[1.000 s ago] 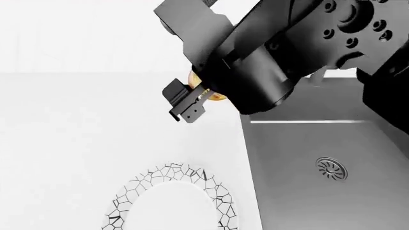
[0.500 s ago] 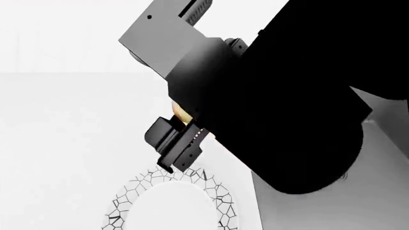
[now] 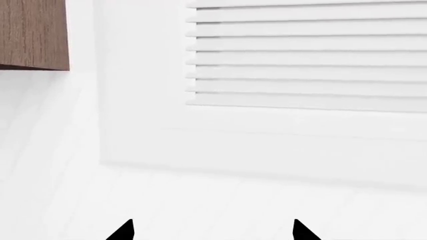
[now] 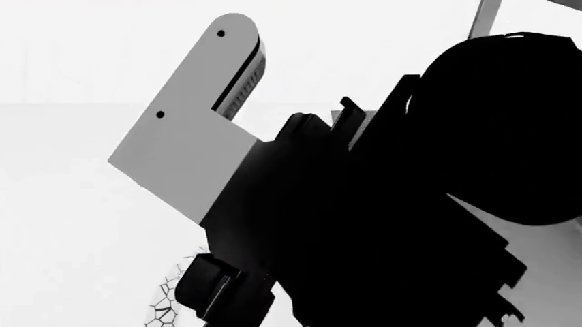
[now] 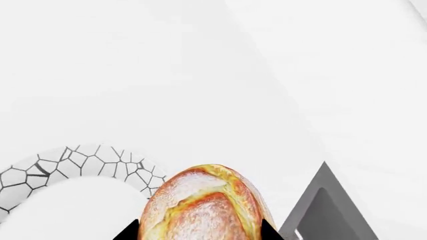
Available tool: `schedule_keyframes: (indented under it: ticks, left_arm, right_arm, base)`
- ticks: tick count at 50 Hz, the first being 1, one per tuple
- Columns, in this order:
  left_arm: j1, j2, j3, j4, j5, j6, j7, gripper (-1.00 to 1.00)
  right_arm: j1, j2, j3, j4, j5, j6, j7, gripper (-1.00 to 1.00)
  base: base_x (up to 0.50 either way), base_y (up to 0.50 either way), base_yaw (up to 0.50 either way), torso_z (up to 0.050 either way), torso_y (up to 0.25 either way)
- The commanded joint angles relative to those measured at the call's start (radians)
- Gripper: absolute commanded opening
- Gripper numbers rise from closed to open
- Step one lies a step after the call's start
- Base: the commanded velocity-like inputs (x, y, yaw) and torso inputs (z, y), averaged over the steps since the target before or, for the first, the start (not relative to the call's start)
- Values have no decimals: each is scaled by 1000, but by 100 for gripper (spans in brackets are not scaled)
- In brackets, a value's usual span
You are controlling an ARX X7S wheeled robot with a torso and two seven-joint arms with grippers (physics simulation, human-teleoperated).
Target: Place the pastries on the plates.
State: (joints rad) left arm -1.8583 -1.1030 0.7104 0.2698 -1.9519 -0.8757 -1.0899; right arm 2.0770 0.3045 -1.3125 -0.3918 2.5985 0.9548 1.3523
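Note:
A golden-brown glazed bun [image 5: 203, 205] sits between the fingertips of my right gripper [image 5: 200, 233], which is shut on it. Just below and beside the bun in the right wrist view lies the white plate [image 5: 67, 160] with the black cracked-mosaic rim. In the head view my right arm [image 4: 382, 225] fills most of the picture and hides the bun. Only a sliver of the mosaic plate rim [image 4: 166, 301] shows beside it. My left gripper [image 3: 213, 233] is open and holds nothing, facing a white wall.
A grey sink corner [image 5: 321, 207] lies close beside the bun. The white counter [image 5: 167, 75] stretches beyond the plate. The left wrist view shows a louvred white panel [image 3: 307, 55] and a brown wooden cabinet [image 3: 33, 32].
My right arm has come down and nearer to the mosaic plate with the bun held. It now blocks the sink and most of the plate in the head view.

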Motion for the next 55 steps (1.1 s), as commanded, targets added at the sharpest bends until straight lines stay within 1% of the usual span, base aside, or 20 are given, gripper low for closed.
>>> schedule_keyframes:
  ticks: [1, 10, 22, 44, 55]
  left_arm:
    - [-2, 5, 1, -1, 3, -7, -3, 100]
    - [-3, 5, 0, 0, 0, -10, -6, 100]
    - [-4, 10, 0, -2, 1, -14, -9, 100]
    - [-9, 21, 0, -6, 1, -22, -13, 100]
    - [-15, 26, 0, -10, -2, -28, -18, 100]
  right_arm:
    - [-17, -24, -15, -76, 29, -48, 16, -100]
    - [-53, -38, -36, -103, 17, -78, 16, -100]
    - [-47, -53, -37, -160, 44, -123, 28, -100]
    - [-114, -42, -66, -164, -11, -135, -9, -100]
    - [-119, -42, -73, -168, -13, -143, -17, -100]
  base:
    - [0, 0, 0, 0, 0]
    - [0, 0, 0, 0, 0]
    - [0, 0, 0, 0, 0]
    - [0, 0, 0, 0, 0]
    - [0, 0, 0, 0, 0]
